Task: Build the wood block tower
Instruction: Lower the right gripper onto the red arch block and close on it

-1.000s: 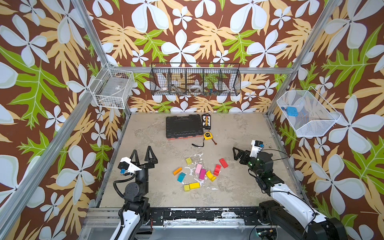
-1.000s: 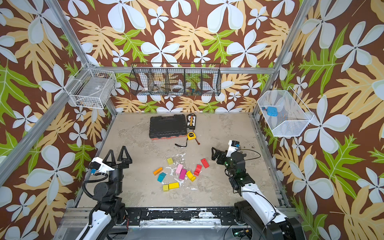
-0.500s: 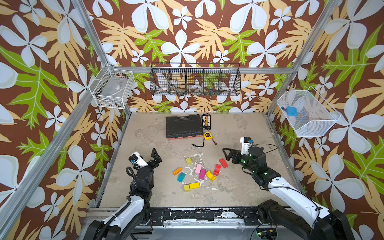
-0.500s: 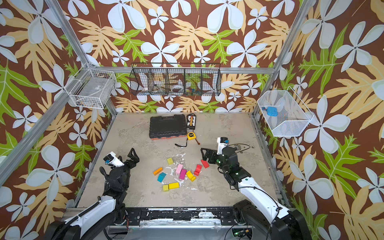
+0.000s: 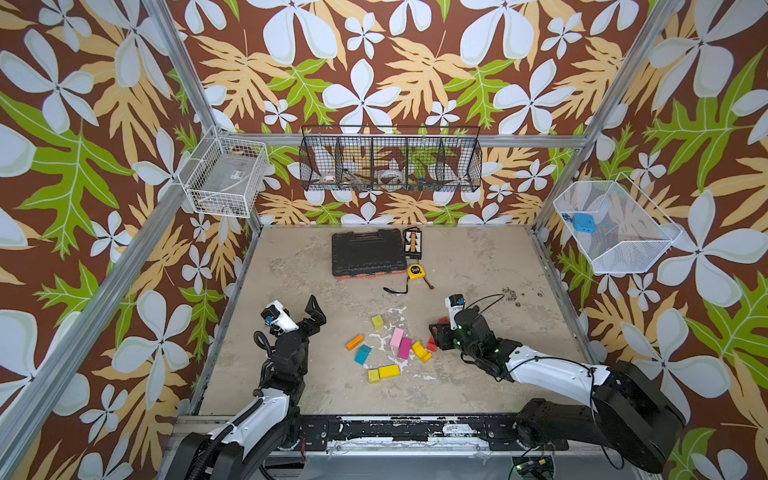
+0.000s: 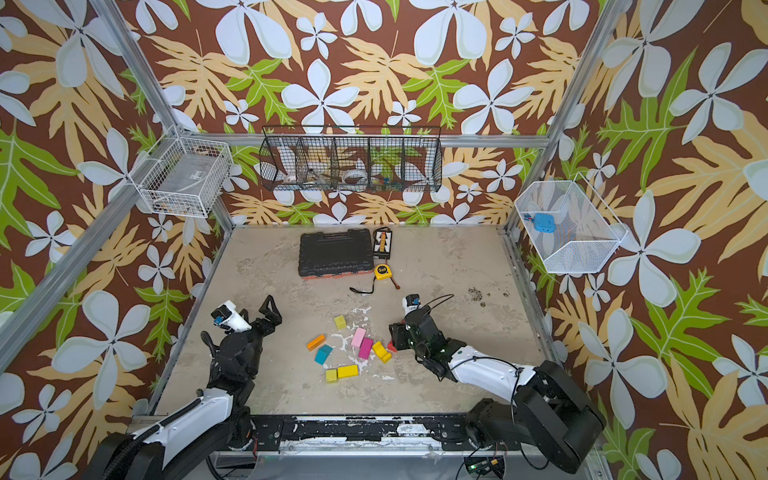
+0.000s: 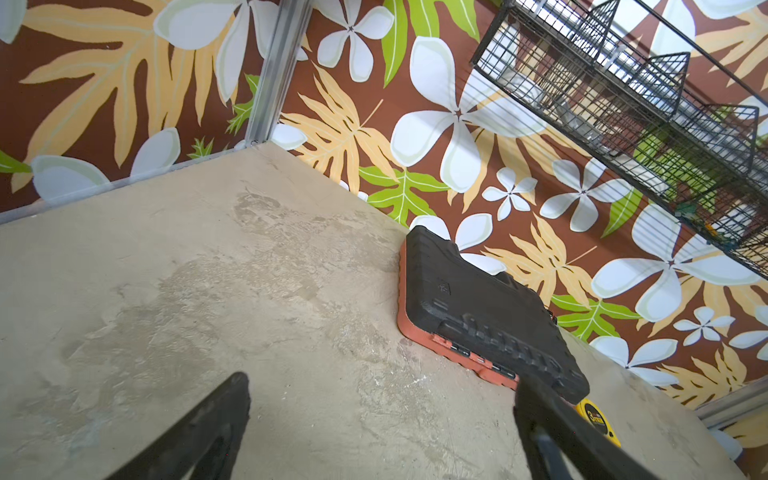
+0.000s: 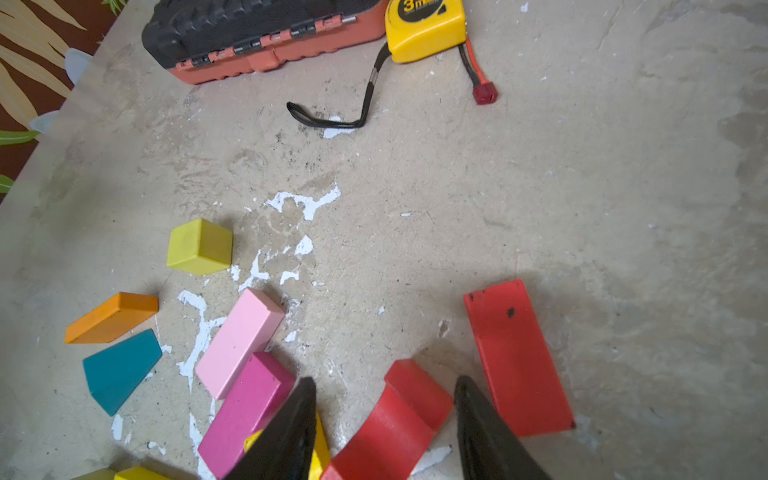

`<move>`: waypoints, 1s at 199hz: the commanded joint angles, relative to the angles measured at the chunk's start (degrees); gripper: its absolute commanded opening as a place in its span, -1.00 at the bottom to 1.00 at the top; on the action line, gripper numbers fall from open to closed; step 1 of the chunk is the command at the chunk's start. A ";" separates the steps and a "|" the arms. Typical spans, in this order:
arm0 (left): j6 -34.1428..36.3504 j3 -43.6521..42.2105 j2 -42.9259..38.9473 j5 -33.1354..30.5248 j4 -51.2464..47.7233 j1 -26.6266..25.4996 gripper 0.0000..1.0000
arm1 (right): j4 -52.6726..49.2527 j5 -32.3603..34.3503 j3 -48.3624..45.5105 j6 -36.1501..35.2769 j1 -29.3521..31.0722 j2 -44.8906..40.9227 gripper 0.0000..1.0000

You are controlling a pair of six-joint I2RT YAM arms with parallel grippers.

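Note:
The wood blocks lie loose and flat on the table; no tower shows. A yellow-green cube, orange bar, teal block, pink bar, magenta bar, yellow arch and yellow bar form the cluster. My right gripper is low at the cluster's right end. Its jaws are part-way in, astride the red arch, with a gap on one side. A red bar lies just outside them. My left gripper is open and empty, left of the blocks.
A flat black tool case with an orange base lies at the back, a yellow tape measure with its strap beside it. Wire baskets hang on the walls. Metal rails edge the table.
My right gripper moved left and down onto the red blocks, and its jaws narrowed around the red arch. My left arm swung forward and lower, still open.

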 commanded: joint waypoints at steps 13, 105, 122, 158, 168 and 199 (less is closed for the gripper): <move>0.45 0.33 -0.28 0.15 1.84 0.09 1.00 | 3.59 -0.93 -0.67 -2.19 0.25 0.74 0.11; 1.28 0.24 0.46 1.90 3.15 0.04 1.00 | 1.46 2.21 3.37 -5.65 3.17 7.83 -0.09; 1.24 0.15 0.30 1.95 3.18 0.06 1.00 | 0.91 3.94 3.59 -5.87 3.24 8.15 -0.09; 1.21 0.15 0.30 2.02 3.15 0.04 1.00 | 0.23 6.35 3.64 -6.45 3.24 8.22 -0.09; 1.31 0.15 0.31 2.09 3.21 0.08 1.00 | -0.02 6.95 3.71 -6.62 3.24 8.30 -0.09; 1.29 0.15 0.29 2.07 3.25 0.03 1.00 | -0.13 7.32 3.71 -6.98 3.20 8.78 -0.10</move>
